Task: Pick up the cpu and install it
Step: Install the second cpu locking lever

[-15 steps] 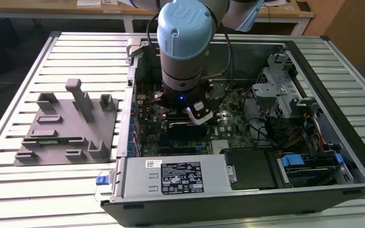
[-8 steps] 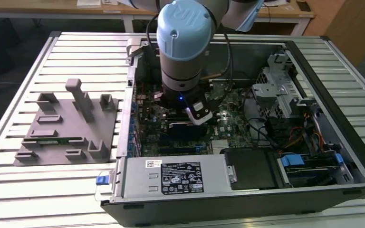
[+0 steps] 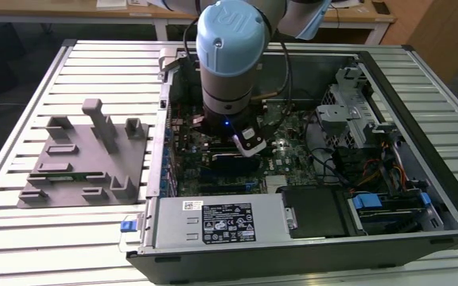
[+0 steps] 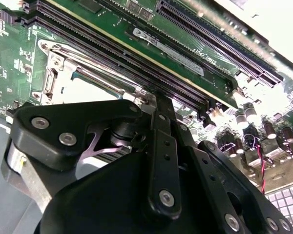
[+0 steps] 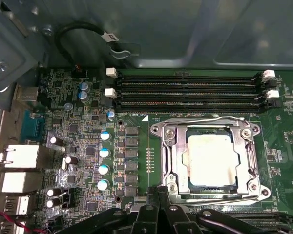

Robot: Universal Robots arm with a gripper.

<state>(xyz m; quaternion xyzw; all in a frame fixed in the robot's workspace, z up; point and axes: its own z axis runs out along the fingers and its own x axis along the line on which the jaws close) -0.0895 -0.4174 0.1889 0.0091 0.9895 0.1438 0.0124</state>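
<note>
Gripper hovers just beside the socket, shut and empty. Cpu sits inside it.

The exterior view looks down from high at the open computer case on a slatted table. Both wrist views sit close above the motherboard, sharing the metal-framed socket and the memory slots.

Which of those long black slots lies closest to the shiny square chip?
The memory slot bordering the socket frame around the cpu; the others lie farther off.
</note>
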